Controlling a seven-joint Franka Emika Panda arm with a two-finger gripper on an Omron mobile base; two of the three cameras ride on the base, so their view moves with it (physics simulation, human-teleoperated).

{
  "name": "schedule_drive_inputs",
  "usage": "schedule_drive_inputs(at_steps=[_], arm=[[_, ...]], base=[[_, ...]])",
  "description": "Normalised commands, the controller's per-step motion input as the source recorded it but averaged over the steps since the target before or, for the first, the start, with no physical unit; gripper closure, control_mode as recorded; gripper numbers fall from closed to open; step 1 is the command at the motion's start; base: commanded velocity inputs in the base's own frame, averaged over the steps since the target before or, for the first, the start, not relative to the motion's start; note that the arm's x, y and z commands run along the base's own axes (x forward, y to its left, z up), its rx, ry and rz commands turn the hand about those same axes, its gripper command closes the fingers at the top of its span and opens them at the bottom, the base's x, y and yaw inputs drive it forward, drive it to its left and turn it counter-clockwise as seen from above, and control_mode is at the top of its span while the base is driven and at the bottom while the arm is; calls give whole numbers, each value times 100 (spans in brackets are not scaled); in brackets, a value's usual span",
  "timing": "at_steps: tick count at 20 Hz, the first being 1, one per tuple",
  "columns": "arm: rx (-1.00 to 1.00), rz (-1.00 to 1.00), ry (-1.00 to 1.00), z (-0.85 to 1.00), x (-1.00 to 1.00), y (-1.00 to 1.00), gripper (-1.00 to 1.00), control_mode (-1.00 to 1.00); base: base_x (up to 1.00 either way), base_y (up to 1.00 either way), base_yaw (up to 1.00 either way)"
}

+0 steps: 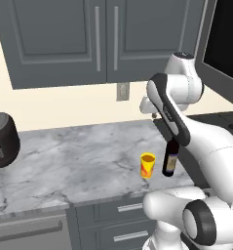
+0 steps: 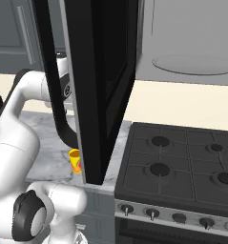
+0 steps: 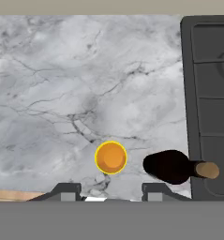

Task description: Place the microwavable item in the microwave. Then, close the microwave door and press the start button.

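Note:
The small yellow cup stands upright on the marble counter, directly below my gripper. The gripper is high above the cup and open, its dark fingertips spread wide with nothing between them. From the left base the cup stands near the counter's front edge; from the right base the cup peeks out left of the microwave door. That black glass door hangs open toward me. Behind it the microwave shows its pale interior and round turntable.
A dark wine bottle stands close to the cup's right, also seen from above. The black stove adjoins the counter on the right. A dark toaster sits far left. Grey cabinets hang above.

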Motion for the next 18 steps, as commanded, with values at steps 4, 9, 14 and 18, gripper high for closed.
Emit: schedule_drive_inputs(at_steps=[4, 9, 14, 18], arm=[[0, 0, 0, 0, -11, 5, -100, -100], [-8, 3, 0, -36, -36, 36, -100, -100], [-15, 4, 3, -70, -11, 36, -100, -100], [-11, 5, 6, -61, 0, 0, -100, -100]], base=[[0, 0, 0], [0, 0, 0], [0, 0, 0], [0, 0, 0]])
